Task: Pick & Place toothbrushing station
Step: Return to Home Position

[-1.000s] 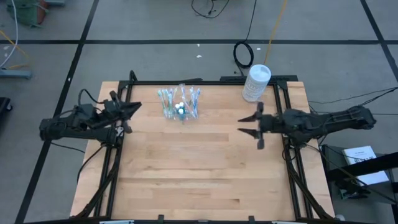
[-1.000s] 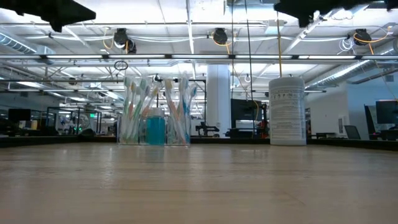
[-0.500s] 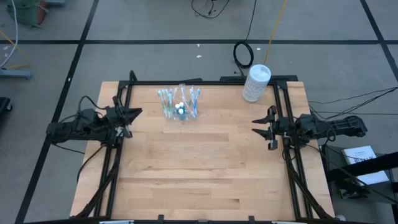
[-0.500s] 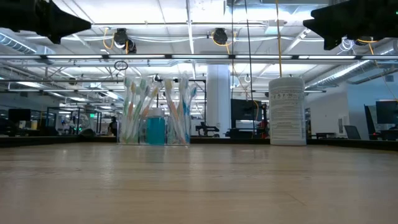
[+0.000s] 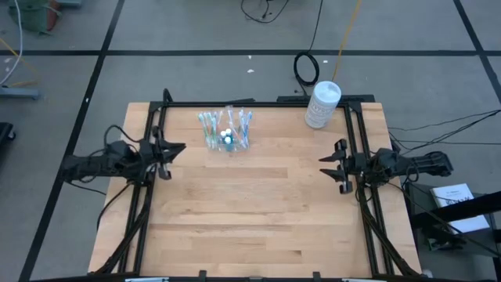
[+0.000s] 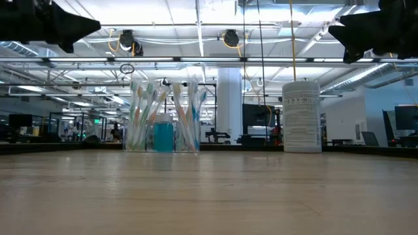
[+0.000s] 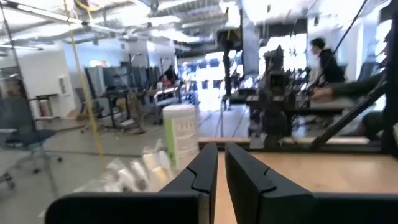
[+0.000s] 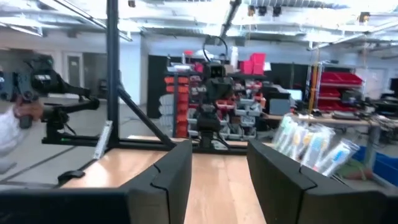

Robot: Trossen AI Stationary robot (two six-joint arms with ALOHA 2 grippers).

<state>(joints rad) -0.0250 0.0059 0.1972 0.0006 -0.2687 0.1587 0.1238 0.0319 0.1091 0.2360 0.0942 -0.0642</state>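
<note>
Both arms at the close of the placing. The right gripper (image 5: 333,164) has drawn back from mid-table to the right edge, its fingers partly open and empty. The left gripper (image 5: 174,148) has settled at the left edge, its fingers nearly touching, with nothing between them.

The toothbrushing station (image 5: 225,133) stands unmoved on the table (image 5: 250,211), filled with brushes. It is near the left gripper, ahead of it and off to one side, and well apart from the right gripper across the board. The white tub (image 5: 322,104) stands beyond the right gripper.

The placing reads as complete; only the retreat remains.

The low view crops both arms to dark shapes overhead. The left wrist view blurs the station, and the green brush cannot be singled out from above.
</note>
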